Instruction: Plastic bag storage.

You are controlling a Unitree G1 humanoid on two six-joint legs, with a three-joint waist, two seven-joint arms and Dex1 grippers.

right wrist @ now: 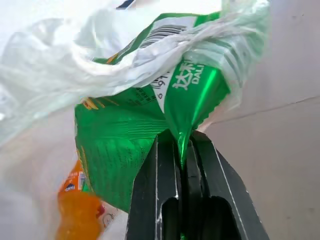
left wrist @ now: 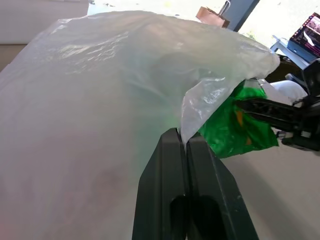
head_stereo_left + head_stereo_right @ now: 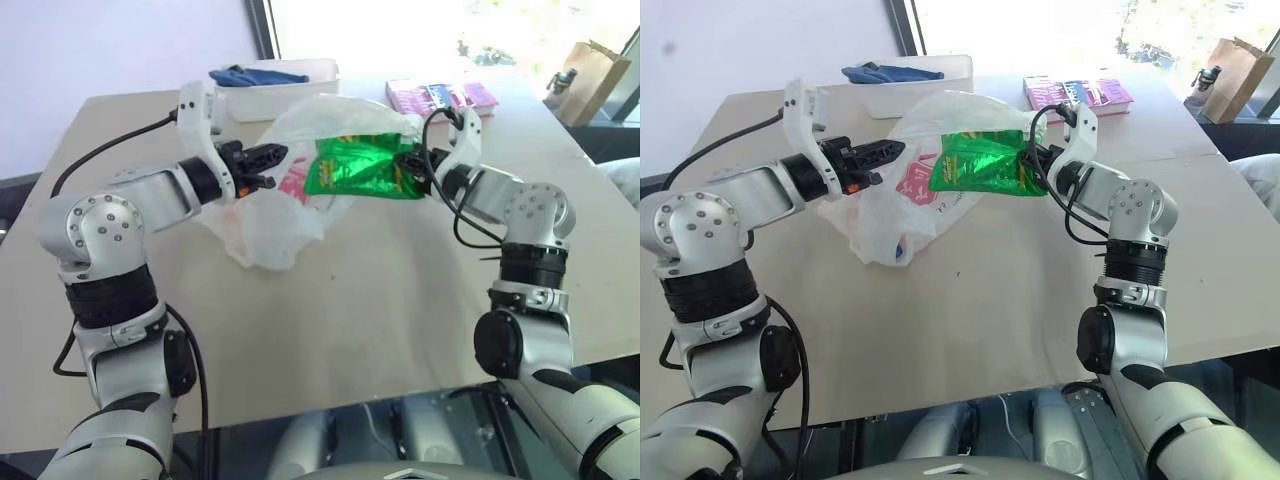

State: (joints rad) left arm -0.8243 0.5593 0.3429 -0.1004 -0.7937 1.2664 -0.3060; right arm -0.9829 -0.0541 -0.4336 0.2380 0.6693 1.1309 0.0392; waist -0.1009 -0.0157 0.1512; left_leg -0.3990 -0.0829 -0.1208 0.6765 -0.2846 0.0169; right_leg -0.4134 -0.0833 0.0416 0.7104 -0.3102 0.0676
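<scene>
Pinching the rim of the plastic bag (image 3: 902,190) between closed fingers, left gripper (image 3: 880,153) holding it above the table (image 3: 970,300); right gripper (image 3: 1032,163) clamped on the green snack packet (image 3: 980,160), half inside the bag's mouth
</scene>
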